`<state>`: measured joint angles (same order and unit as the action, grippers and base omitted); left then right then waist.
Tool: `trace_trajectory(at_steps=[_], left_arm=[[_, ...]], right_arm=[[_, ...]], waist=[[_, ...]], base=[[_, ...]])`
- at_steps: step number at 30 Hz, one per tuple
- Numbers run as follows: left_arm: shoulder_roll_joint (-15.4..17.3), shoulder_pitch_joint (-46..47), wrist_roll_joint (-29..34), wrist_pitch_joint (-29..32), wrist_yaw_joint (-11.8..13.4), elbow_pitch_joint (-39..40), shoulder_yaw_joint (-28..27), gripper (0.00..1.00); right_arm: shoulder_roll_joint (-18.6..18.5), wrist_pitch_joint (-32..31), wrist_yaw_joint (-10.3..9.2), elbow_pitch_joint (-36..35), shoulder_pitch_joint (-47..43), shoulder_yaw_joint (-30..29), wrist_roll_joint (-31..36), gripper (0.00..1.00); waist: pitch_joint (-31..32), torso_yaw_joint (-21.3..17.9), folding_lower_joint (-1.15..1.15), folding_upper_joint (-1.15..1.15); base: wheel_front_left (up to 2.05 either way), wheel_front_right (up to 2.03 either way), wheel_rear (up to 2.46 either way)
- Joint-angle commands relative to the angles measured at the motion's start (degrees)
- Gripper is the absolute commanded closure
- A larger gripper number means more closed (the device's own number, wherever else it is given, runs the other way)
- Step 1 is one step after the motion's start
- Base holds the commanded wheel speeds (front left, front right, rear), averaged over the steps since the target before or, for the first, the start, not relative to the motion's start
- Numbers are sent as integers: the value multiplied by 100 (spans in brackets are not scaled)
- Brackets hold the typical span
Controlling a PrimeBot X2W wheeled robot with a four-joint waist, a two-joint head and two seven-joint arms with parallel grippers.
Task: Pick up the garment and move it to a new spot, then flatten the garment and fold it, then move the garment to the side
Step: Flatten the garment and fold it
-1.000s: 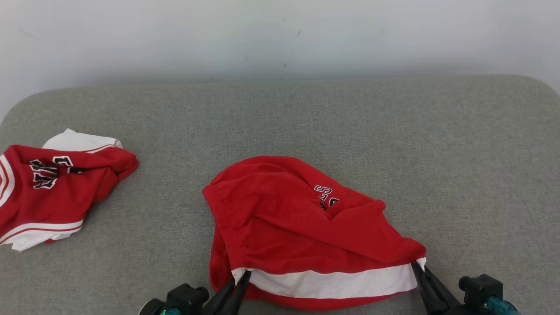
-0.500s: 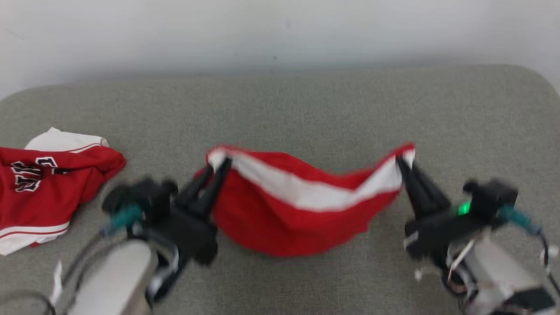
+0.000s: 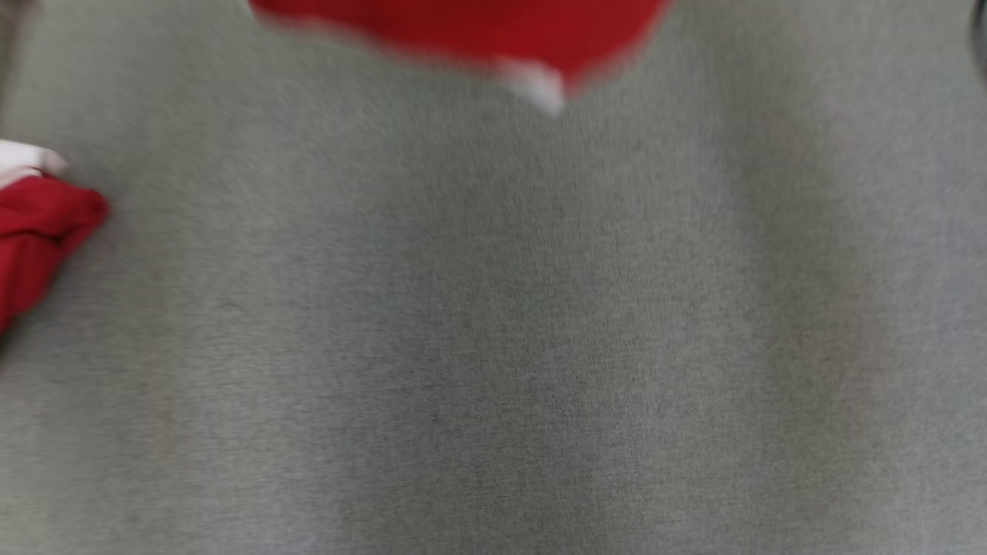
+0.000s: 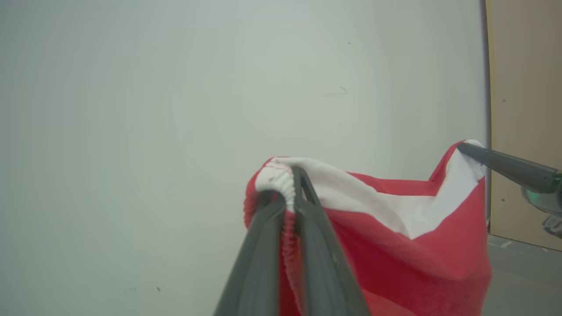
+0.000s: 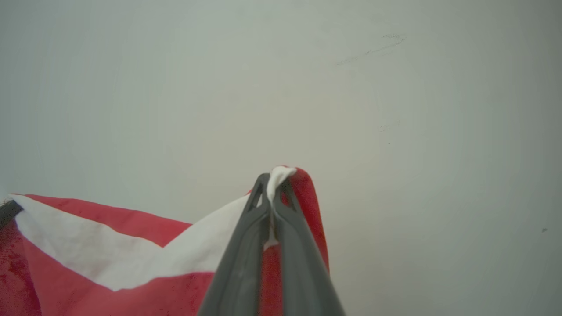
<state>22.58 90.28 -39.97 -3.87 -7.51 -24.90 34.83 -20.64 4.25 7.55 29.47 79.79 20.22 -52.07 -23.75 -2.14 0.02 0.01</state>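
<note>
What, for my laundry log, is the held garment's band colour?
White band, clearest in left wrist view.

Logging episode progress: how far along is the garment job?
Done: pickup. The left gripper and right gripper are each shut on a white-banded corner of the red garment, hanging between them. In hand: moving it over the grey surface. Remaining: laying flat, folding, moving aside. A second red garment lies at head view's left edge.

Grey upholstered surface [image 3: 493,347]; pale wall [image 4: 175,109] (faintly scuffed); tan panel [image 4: 527,109] beside it.
</note>
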Motion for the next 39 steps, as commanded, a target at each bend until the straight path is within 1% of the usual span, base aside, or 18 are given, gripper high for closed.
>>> trace_trajectory(at_steps=[1, 5, 10, 15, 18, 22, 25, 27, 29, 30, 31, 34, 36, 37, 38, 39], left_arm=[[-23, 241, -106, -5, 11, -154, 19, 100], [-150, 1269, -285, -56, 12, -839, 119, 100], [-232, 2003, -479, -88, 11, -1514, 360, 100], [-219, 2290, -723, -262, 11, -1977, 620, 100], [-219, 2339, -824, -306, 11, -2109, 859, 100], [-111, 2241, -1069, -407, 11, -2240, 1086, 100], [-52, 2011, -1254, -575, 11, -2212, 1231, 100], [26, 1755, -1401, -745, 11, -2109, 1284, 100], [118, 1312, -1538, -949, 11, -1903, 1339, 100], [118, 1312, -1538, -949, 11, -1903, 1339, 100], [225, 1041, -1506, -1009, 11, -1764, 1415, 100], [486, 160, -1496, -1122, 11, -1320, 1365, 100], [571, -436, -1393, -1137, 78, -807, 1086, 100], [616, -903, -1299, -1127, 142, -567, 1039, 100], [671, -1719, -1143, -1124, 322, 53, 777, 100], [734, -2093, -1031, -1125, 415, 347, 685, 100]], right_arm=[[36, -42, -13, 167, 315, 29, 137, 100], [264, 35, -13, 994, 1536, -64, 300, 100], [453, 141, -13, 1756, 2472, 124, 634, 100], [570, 298, -13, 2247, 2784, 266, 656, 100], [536, 338, -13, 2415, 2807, 415, 643, 100], [484, 419, -13, 2584, 2683, 560, 510, 100], [467, 503, -13, 2519, 2483, 679, 340, 100], [400, 568, -13, 2308, 2201, 824, 207, 100], [245, 674, -13, 2014, 1737, 984, 0, 100], [245, 674, -13, 2014, 1737, 984, 0, 100], [174, 712, -13, 1794, 1482, 1067, -120, 100], [-169, 786, -13, 1180, 569, 1374, -424, 100], [-465, 818, -13, 755, -97, 1560, -589, 100], [-612, 829, -13, 563, -436, 1675, -636, 100], [-887, 867, -13, 183, -1088, 1776, -819, 100], [-981, 884, -13, -12, -1381, 1831, -868, 100]], waist=[[-988, -328, -2, -1], [-1244, -418, -2, -1], [-1477, -494, -2, -1], [-1665, -549, -2, -1], [-1771, -536, -2, -1], [-1843, -552, -2, -1], [-1852, -573, -2, -1], [-1827, -569, -2, -1], [-1704, -537, -2, -1], [-1704, -537, -2, -1], [-1635, -544, -2, -1], [-1356, -521, -2, -1], [-1167, -468, -2, -1], [-1059, -451, -2, -1], [-856, -393, -2, -1], [-768, -388, -2, -1]], base=[[0, 0, 0], [0, 0, 0], [0, 0, 0], [0, 0, 0], [0, 0, 0], [0, 0, 0], [0, 0, 0], [0, 0, 0], [0, 0, 0], [0, 0, 0], [0, 0, 0], [0, 0, 0], [0, 0, 0], [0, 0, 0], [0, 0, 0], [0, 0, 0]])
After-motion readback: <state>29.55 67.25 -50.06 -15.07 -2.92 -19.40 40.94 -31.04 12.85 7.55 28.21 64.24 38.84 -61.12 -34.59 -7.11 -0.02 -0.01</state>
